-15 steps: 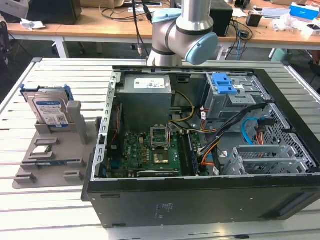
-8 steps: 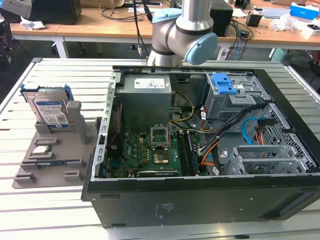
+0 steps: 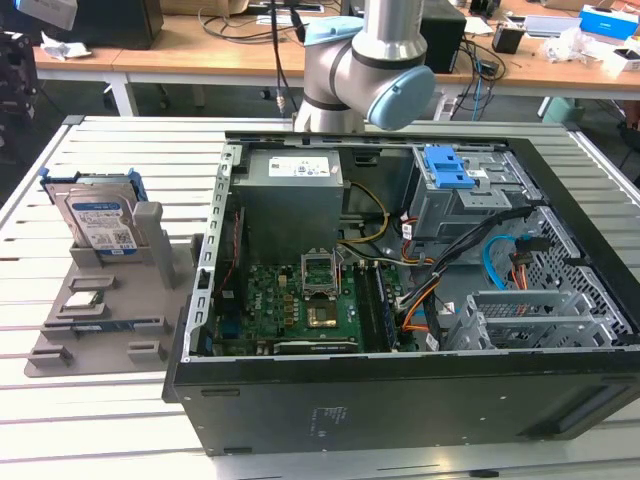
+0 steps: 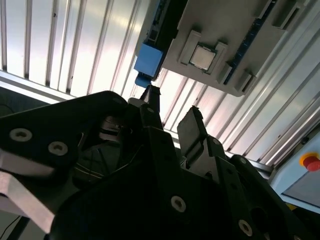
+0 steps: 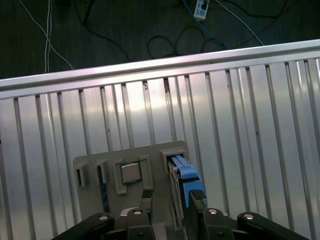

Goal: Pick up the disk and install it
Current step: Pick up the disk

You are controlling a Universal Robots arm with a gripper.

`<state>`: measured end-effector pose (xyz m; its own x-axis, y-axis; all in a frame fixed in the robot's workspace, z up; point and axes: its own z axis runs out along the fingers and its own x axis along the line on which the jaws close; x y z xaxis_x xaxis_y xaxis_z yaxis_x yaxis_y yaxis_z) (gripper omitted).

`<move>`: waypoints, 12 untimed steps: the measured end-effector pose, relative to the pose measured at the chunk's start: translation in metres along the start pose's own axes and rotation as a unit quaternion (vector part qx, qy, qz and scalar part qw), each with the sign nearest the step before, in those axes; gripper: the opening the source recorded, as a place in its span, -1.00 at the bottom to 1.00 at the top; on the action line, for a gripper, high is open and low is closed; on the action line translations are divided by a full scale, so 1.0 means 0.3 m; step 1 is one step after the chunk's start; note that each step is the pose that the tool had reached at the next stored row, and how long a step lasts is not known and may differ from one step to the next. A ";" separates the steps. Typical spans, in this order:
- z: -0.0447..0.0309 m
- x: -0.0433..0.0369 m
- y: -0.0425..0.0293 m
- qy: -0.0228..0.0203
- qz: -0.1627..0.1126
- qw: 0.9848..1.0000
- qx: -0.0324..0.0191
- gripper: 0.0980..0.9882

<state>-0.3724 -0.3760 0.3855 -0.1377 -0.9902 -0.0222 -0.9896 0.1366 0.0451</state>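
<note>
Now | gripper (image 5: pixel 171 195) spread, empty | disk (image 3: pixel 100 222) upright in grey holder (image 3: pixel 110 310) | slatted table (image 3: pixel 100 440) | cables (image 5: pixel 170 40) on floor (image 5: pixel 115 25)

My gripper (image 5: pixel 171 197) hangs over the slatted metal table (image 5: pixel 240 120), its two dark fingers (image 5: pixel 196 196) spread apart and gripping nothing. Just past the fingertips sits a grey holder (image 5: pixel 89 164). The disk (image 5: pixel 186 174) stands on edge in a slot at one end of it, with its blue bracket facing me. A square silver chip (image 5: pixel 131 173) lies flat in a recess near the disk, and a thin blue strip (image 5: pixel 104 192), possibly a memory stick, sits in another slot. Beyond the table's edge, cables (image 5: pixel 170 37) trail over the dark floor (image 5: pixel 100 30)
</note>
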 end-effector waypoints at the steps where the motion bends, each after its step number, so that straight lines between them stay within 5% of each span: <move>1: 0.000 -0.007 -0.003 0.000 0.000 1.000 0.000 -0.28; 12: 0.005 -0.035 -0.040 0.000 0.000 1.000 0.000 -0.28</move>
<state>-0.3592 -0.3673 0.3836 -0.1377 -0.9902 -0.0222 -0.9896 0.1366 0.0449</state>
